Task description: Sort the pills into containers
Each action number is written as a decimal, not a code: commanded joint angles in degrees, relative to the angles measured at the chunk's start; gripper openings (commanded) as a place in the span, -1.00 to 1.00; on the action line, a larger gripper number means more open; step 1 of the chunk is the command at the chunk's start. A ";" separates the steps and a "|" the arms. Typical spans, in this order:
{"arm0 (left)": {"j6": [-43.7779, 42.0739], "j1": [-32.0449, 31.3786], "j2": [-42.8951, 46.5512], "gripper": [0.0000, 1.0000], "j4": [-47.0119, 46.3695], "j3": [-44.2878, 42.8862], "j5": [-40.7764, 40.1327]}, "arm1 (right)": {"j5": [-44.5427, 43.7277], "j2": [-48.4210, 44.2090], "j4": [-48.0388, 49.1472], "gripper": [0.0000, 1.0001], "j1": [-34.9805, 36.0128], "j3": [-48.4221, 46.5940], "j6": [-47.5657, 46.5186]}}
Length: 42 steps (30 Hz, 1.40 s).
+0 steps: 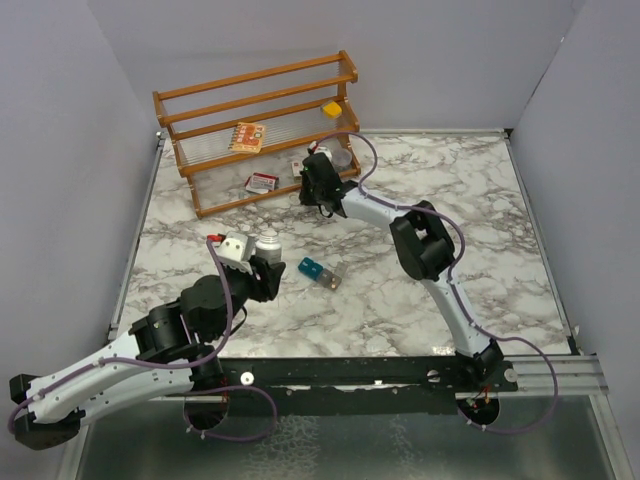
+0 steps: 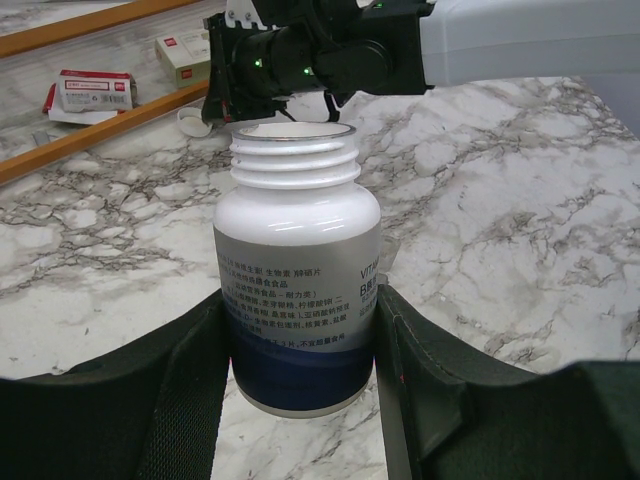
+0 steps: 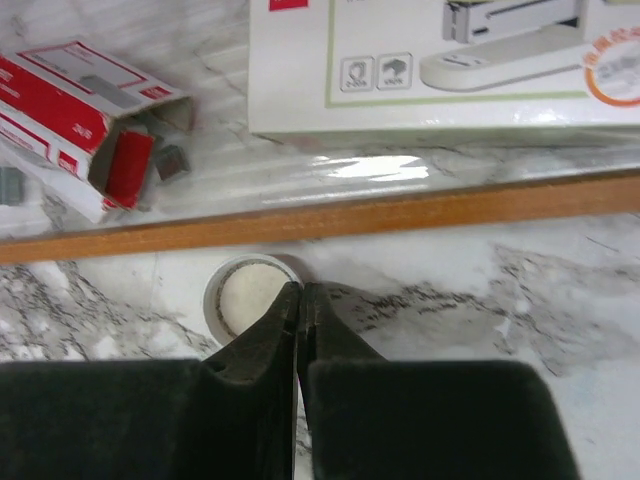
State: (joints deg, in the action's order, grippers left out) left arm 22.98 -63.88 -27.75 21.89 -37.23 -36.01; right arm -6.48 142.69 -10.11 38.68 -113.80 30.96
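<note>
Marble tabletop (image 1: 450,200), and the left gripper (image 2: 300,330) is clamped on the open pill bottle (image 2: 298,230) with the containers (image 1: 320,272) lying just to its right, so I'd tip slowly over one compartment. Meanwhile the right gripper (image 3: 300,300) is pinched shut on the rim of the white cap (image 3: 245,295). Can't see any pills, or whether the compartment lids are up.

Left arm (image 1: 100,375): smooth white shell links, small dark dots along the side.
Right arm (image 1: 375,210): same white shells, long and tapered.
Joints (image 1: 425,245): bulky black housings, well behind the jaws.
Cables (image 1: 228,300): purple, looping loosely from link to link behind the jaws.
Jaws: matte black, flat inner faces; right pair wedge-tipped.
Wrist block (image 1: 235,245): white-grey box just behind left jaws.
Lights (image 2: 258,62): small green dots, black body behind right jaws.
</note>
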 commanded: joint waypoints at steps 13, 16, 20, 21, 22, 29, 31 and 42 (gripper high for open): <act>0.44 -0.20 -0.13 -1.00 -4.81 1.86 3.67 | -41.41 -27.05 3.91 -0.98 8.36 21.59 -31.50; 0.57 -0.17 -0.10 -1.00 -5.69 2.30 4.71 | -55.33 -28.95 16.47 -0.99 10.04 29.42 -47.85; 0.95 -0.19 0.47 -1.00 -6.65 2.99 5.95 | -65.22 -29.39 58.55 -0.99 10.40 45.89 -84.87; 1.07 -0.15 0.80 -1.00 -6.78 3.08 6.15 | -66.49 -28.80 73.52 -0.98 10.56 49.43 -95.34; 1.13 -0.15 1.10 -1.00 -6.84 3.13 6.33 | -67.64 -27.34 87.05 -0.98 10.69 52.11 -106.75; 0.54 -0.17 2.12 -1.00 -6.79 2.59 6.79 | -71.59 -21.59 112.15 -0.98 12.84 57.76 -131.72; 0.53 -0.19 1.91 -1.00 -6.69 2.30 6.99 | -72.43 -22.35 112.09 -0.98 13.67 58.17 -130.13; 0.98 -0.18 0.55 -1.00 -7.21 1.45 6.83 | -74.37 -23.05 111.98 -0.15 14.95 58.17 -129.55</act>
State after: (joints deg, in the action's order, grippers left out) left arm 23.66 -63.88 -27.05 17.15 -34.02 -30.20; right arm -79.00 121.05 84.29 53.19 -55.86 -97.82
